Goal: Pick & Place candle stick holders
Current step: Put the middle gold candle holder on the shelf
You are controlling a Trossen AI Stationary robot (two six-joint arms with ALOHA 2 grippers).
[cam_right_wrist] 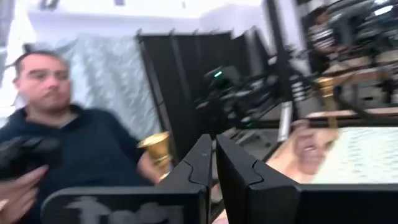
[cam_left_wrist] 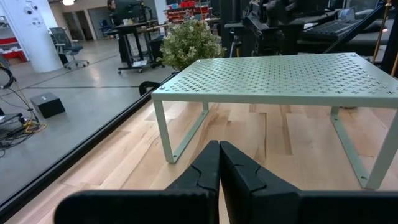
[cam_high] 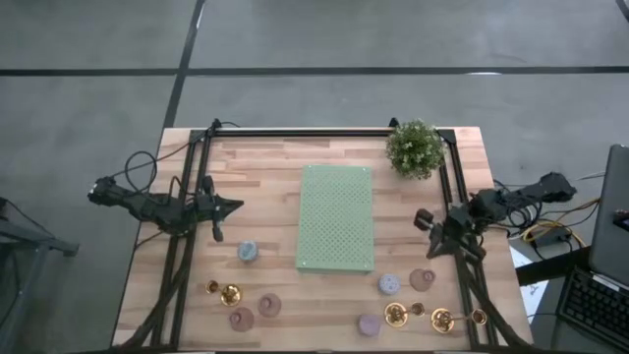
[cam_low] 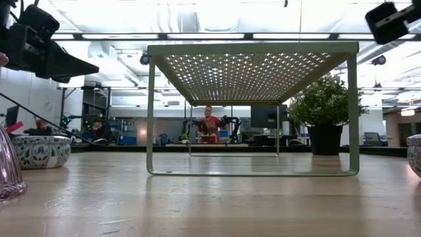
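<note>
Candle stick holders, shiny gold metal and pastel cup-shaped, lie scattered along the near edge of the light wooden table (cam_high: pixel 275 167) in the high view. Left group: 1 blue-grey round cup (cam_high: pixel 248 252), 1 gold metal holder (cam_high: pixel 225 292) and 2 pink round cups (cam_high: pixel 269 305) (cam_high: pixel 241 319). Right group: 1 lavender round cup (cam_high: pixel 389 284), 1 pink cup (cam_high: pixel 422 279), 1 lavender-pink cup (cam_high: pixel 369 324) and 2 gold holders, at (cam_high: pixel 395 315), (cam_high: pixel 441 320) and (cam_high: pixel 478 317). Pale green perforated rectangular rack (cam_high: pixel 336 217): table centre. Green leafy potted plant (cam_high: pixel 415 147): far right corner. Left gripper (cam_high: pixel 218 234): over the table just left of the rack, near the blue-grey cup, apart from all holders. Right gripper (cam_high: pixel 421 218): over the table right of the rack, above the right group, holding nothing.

Low view: the rack (cam_low: pixel 253 74) stands on thin legs at centre, the plant (cam_low: pixel 325 108) behind its right leg. 1 patterned ceramic bowl (cam_low: pixel 41 151) and 1 pinkish glass piece (cam_low: pixel 9 172) sit at the left edge. 1 person in red (cam_low: pixel 209 124) stands far behind.

Left wrist view: left gripper (cam_left_wrist: pixel 219 163) jaws clenched together, empty, facing the rack (cam_left_wrist: pixel 280 74) and plant (cam_left_wrist: pixel 189 43).

Right wrist view: right gripper (cam_right_wrist: pixel 211 158) jaws nearly together with a narrow gap, grasping nothing. Beyond, blurred, 1 person in a dark top (cam_right_wrist: pixel 87 155) and 2 gold holders (cam_right_wrist: pixel 157 148).
</note>
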